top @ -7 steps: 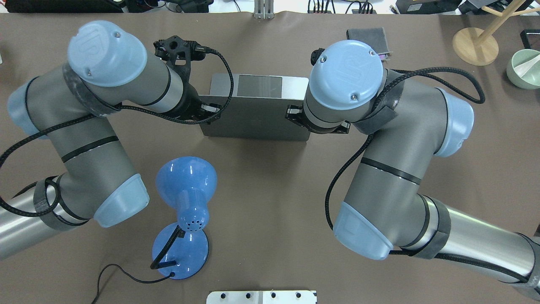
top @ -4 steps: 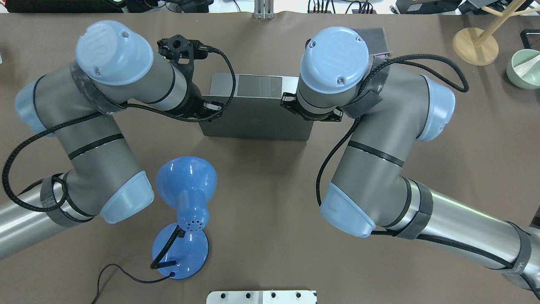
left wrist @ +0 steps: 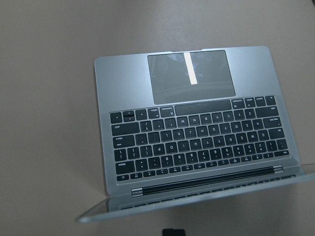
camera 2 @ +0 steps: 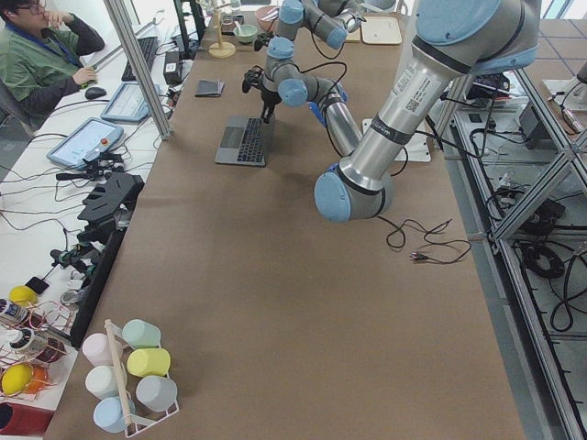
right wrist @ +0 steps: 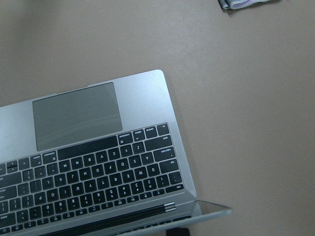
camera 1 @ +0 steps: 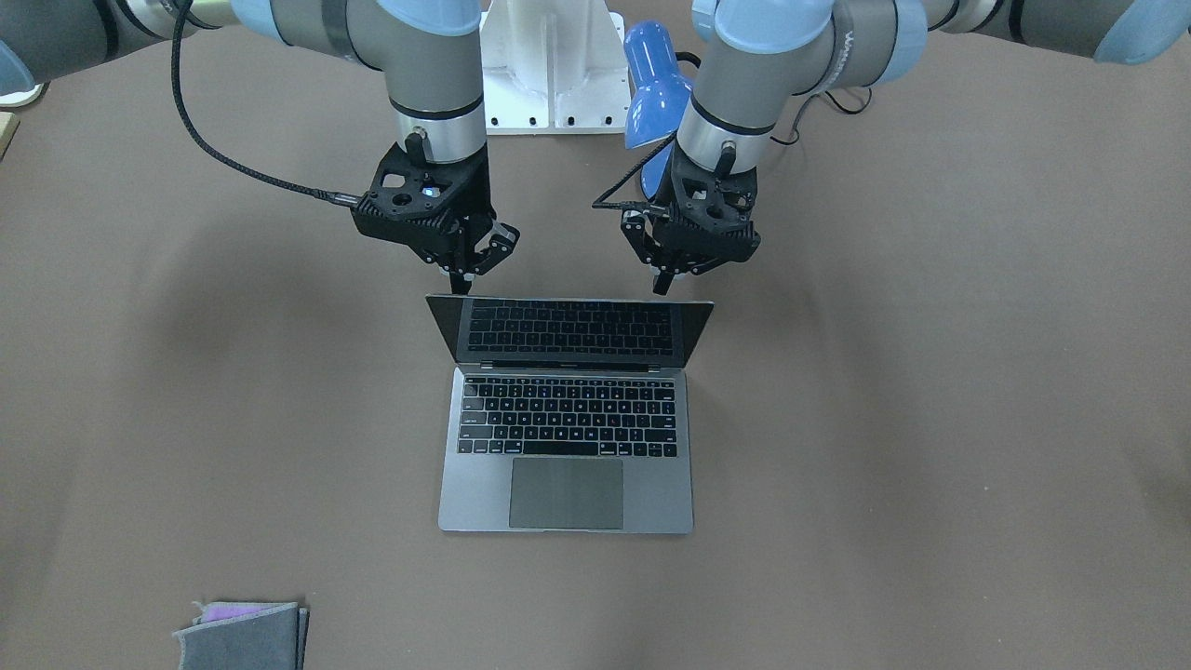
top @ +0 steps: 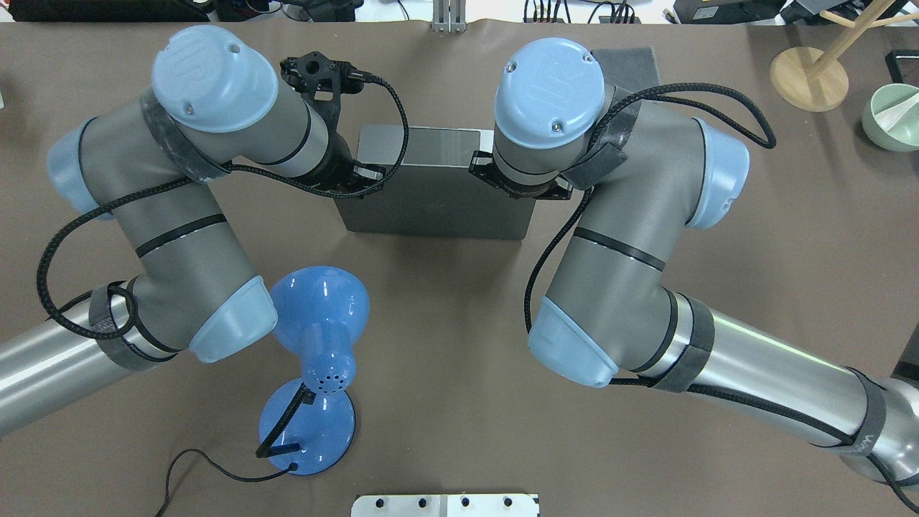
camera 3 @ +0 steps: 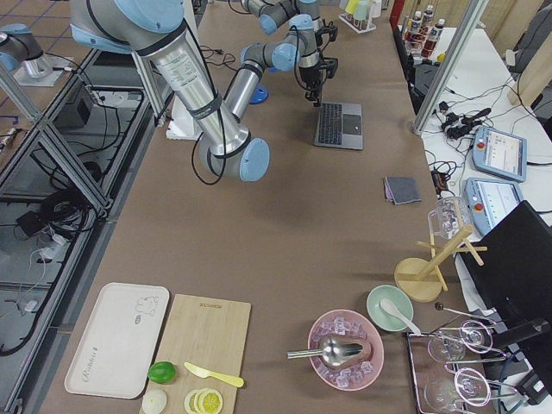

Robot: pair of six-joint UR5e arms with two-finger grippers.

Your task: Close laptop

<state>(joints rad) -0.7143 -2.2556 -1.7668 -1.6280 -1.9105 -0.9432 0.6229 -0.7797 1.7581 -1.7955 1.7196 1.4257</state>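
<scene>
Brown matting covered the desk (camera 1: 930,419), and the laptop (camera 1: 568,419) sat about midway along it, between the robot's edge and the operators' edge. Its hinge faced the robot and its grey trackpad (camera 1: 566,493) faced the operators. The lid stood raised rather than shut, and the black keys were mirrored in the dark screen (camera 1: 568,328). Both arms reached in from the robot's edge to the back of the lid. The right tool (camera 1: 458,279) came down at one top corner of the lid and the left tool (camera 1: 662,279) at the top edge near the other corner. Each wrist camera showed only one dark tip at the bottom middle of its picture, and the front view showed one narrow point per tool. So both looked clenched and held nothing. Whether either tip pressed on the metal could not be told. A blue desk lamp (top: 316,359) stood near the robot's edge, on the left arm's side. A folded grey cloth (camera 1: 242,633) lay by the operators' edge on the right arm's side, well apart from the laptop.
</scene>
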